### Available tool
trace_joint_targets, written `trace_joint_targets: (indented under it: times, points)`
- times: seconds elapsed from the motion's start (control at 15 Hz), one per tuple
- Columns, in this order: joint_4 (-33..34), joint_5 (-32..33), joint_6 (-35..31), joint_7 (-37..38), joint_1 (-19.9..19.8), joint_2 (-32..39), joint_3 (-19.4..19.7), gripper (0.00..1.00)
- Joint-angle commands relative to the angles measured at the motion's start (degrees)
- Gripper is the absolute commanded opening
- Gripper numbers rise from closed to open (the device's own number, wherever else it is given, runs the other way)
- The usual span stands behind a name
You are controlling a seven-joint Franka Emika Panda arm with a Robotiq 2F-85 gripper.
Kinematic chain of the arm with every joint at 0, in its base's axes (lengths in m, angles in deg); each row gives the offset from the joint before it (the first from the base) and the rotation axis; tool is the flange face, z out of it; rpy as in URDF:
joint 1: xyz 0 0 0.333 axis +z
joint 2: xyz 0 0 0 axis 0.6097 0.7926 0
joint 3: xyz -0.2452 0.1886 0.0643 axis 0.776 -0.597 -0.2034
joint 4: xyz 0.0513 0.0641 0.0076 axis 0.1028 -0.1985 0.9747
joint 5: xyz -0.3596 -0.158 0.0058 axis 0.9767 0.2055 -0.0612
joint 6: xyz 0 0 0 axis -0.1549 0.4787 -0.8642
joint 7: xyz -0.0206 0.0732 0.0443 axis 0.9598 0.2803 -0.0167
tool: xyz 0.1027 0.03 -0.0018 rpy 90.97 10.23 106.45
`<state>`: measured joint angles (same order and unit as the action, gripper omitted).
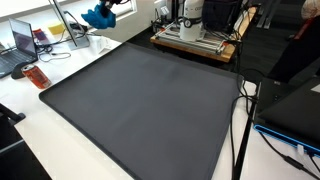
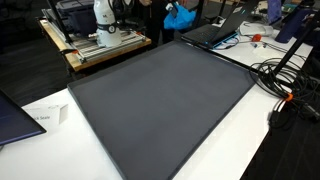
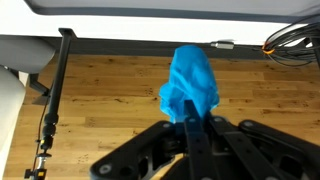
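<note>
Hanging high above the dark mat (image 1: 140,100), the blue cloth (image 3: 190,80) was pinched in the clenched gripper (image 3: 190,120), with wooden floor beyond it in the wrist view. The mat's broad flat surface gave wide room out to its edges. A white card (image 2: 45,117) by one mat edge perhaps bore print, too small to read.

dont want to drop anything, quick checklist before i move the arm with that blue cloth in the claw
1. claw shut on blue cloth: ok
2. cloth lifted off the dark mat: ok
3. cloth over a table surface: ok, high above the mat; the wrist view shows wooden floor beyond the table
4. cables apart from the claw: ok
5. gap between cloth and laptop: cannot tell
6. grip firm enough for travel: cannot tell
</note>
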<state>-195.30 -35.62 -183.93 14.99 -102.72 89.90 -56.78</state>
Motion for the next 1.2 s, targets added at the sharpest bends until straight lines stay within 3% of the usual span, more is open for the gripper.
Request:
trace_joint_targets:
  times: [0.0, 0.27, 0.33, 0.53, 1.07, 1.13]
  points:
    - [-1.0, -1.1, -2.8, -3.1, -2.0, 1.8, -1.8, 0.01]
    - [-1.6, -2.6, -3.9, -6.8, -1.6, 3.5, -2.9, 0.01]
    - [-1.6, -3.1, -4.1, -7.7, -1.5, 3.7, -3.1, 0.30]
    - [-2.2, -4.1, -3.5, -10.2, -1.1, 5.2, -3.9, 0.44]
    - [-1.6, -10.7, -2.7, -15.8, -0.9, 3.6, -6.2, 1.00]
    - [-1.3, -12.1, -2.0, -16.7, -0.9, 2.4, -6.3, 1.00]
